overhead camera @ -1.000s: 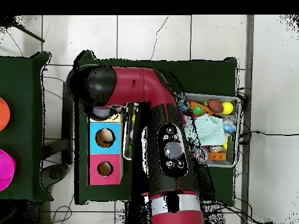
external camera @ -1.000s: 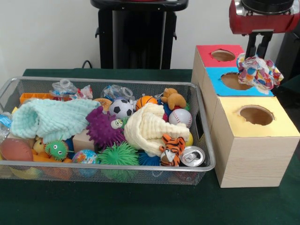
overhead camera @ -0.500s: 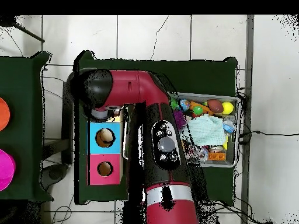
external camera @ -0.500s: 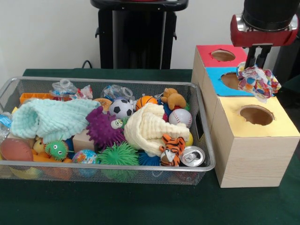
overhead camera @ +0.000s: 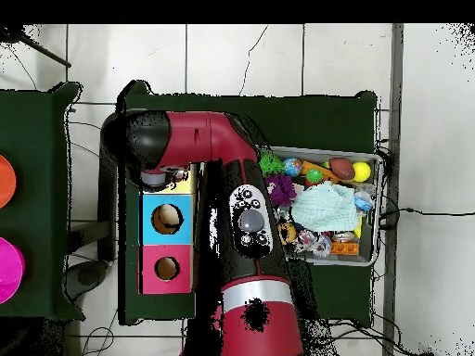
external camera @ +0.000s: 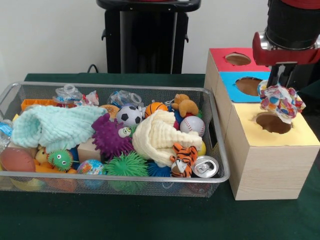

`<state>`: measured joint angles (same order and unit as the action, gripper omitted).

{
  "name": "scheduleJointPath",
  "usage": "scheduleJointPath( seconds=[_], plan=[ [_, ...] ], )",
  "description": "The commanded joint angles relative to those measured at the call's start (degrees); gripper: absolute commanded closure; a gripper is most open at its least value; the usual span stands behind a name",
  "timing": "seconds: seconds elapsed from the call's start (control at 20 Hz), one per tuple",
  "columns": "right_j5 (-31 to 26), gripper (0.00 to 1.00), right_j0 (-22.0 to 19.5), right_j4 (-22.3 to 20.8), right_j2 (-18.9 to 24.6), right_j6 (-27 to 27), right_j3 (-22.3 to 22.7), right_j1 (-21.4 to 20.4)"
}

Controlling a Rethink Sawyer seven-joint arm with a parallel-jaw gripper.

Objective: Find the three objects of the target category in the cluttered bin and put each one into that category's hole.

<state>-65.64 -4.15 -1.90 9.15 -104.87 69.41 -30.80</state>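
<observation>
In the front view my gripper (external camera: 279, 82) is shut on a crumpled cloth with coloured dots (external camera: 280, 101), which hangs just above the hole in the yellow box top (external camera: 273, 123). The blue-topped box hole (external camera: 250, 86) and the red-topped one (external camera: 238, 58) lie behind it. The wire bin (external camera: 215, 145) to the left holds a mint cloth (external camera: 52, 126), a cream cloth (external camera: 157, 136), balls, spiky toys, a plush tiger (external camera: 181, 159) and a can (external camera: 205, 166). Seen from overhead, the arm (overhead camera: 218, 153) covers the yellow box and hides the gripper.
The three boxes (overhead camera: 167, 243) stand in a row beside the bin (overhead camera: 325, 206) on the green table. A black pedestal (external camera: 145, 35) rises behind the bin. Orange and pink discs (overhead camera: 7, 269) sit on a separate table at the overhead view's left edge.
The gripper has carried the dotted cloth from over the blue box forward and lower, to just above the yellow box's hole. Overhead, the arm has swung accordingly.
</observation>
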Motion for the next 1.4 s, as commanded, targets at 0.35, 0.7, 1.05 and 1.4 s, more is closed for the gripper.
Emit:
scheduleJointPath(
  seconds=[0.35,0.7,1.05,1.4],
  plan=[
    [-0.7,1.00,-0.1,-1.4,-0.2,-6.8,-7.8,6.1],
    [4.6,1.00,-0.6,-0.5,-0.7,-7.9,-0.5,4.3],
    [3.5,1.00,-0.6,-0.1,-1.8,-8.7,3.1,3.2],
    [5.2,1.00,-0.6,0.3,-1.7,-8.9,3.2,4.6]
  ],
)
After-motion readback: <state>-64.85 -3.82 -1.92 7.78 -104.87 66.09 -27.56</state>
